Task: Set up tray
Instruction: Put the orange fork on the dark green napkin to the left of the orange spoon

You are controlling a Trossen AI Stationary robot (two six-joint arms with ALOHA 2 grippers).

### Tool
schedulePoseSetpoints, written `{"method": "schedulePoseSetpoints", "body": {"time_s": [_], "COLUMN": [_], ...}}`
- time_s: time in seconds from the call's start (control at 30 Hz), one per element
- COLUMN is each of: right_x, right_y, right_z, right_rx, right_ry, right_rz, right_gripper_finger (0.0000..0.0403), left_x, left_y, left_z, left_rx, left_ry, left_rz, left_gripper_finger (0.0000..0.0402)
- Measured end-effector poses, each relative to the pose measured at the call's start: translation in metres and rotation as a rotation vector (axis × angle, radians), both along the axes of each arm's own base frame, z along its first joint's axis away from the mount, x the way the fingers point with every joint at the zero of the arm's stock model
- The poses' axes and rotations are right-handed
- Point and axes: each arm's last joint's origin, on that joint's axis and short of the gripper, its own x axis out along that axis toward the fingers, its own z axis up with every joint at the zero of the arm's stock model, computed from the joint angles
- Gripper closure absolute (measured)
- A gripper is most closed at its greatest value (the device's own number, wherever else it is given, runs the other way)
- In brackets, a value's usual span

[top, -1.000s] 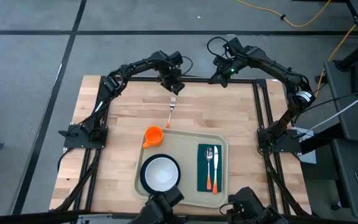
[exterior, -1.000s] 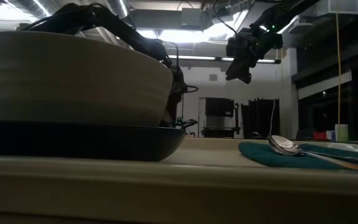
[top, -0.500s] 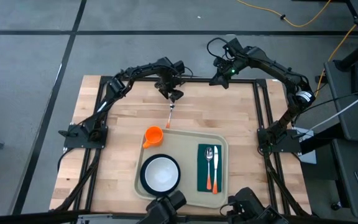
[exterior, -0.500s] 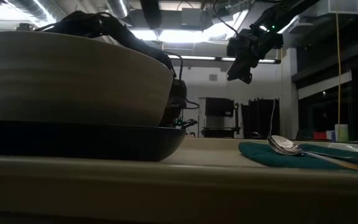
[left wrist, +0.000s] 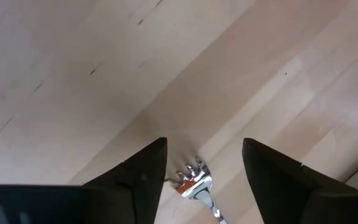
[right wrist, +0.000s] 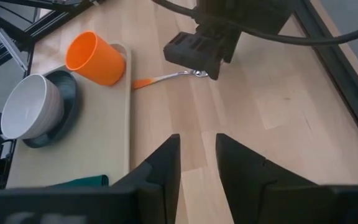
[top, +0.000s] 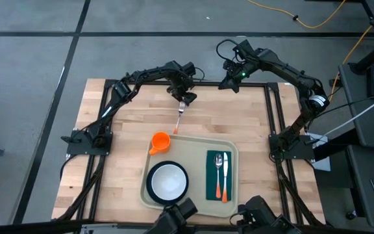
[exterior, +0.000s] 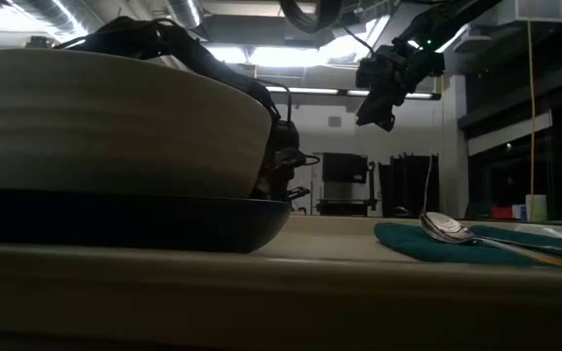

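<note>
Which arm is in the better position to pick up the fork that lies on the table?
The left. Its hand is open right over the tines of the fork. The right hand hangs higher, off to the side by the table's far edge.

Bare table (top: 252,120) lies open behind the tray (top: 197,144); only the fork (top: 179,115) interrupts it

You're looking at a lab or workshop: a butcher-block table (top: 128,140) bolted into a black metal frame (top: 89,175) on grey concrete floor (top: 31,58), a yellow cable (top: 317,23) trailing across it, and exposed ceiling ducts (exterior: 18,12) with strip lights (exterior: 291,56) overhead.
</note>
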Motion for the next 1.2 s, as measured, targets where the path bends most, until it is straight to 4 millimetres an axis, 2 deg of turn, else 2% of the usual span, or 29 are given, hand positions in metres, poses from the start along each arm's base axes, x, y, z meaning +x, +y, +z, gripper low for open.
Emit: {"method": "schedulePoseSetpoints", "body": {"time_s": [0.6,0.93,1.2], "right_x": [0.0000,0.0000,0.0000], "right_y": [0.0000,0.0000,-0.0001], "right_z": [0.0000,0.0000,-0.0001], "right_rx": [-0.003,-0.004,-0.004], "right_ry": [-0.001,-0.001,0.000], "right_rz": [0.002,0.003,0.003], "right_gripper_finger": [0.0295,0.0295,0.0295], "left_x": [-0.0073,-0.0067,0.0007], "left_y": [-0.0022,-0.0018,0.0030], "left_z": [-0.0006,-0.0006,0.0015], "left_rx": [-0.007,-0.004,-0.013], "left_ry": [0.052,0.045,-0.063], "left_rz": [-0.068,-0.068,-0.029], "left_gripper_finger": [0.0280,0.0356,0.0398]}}
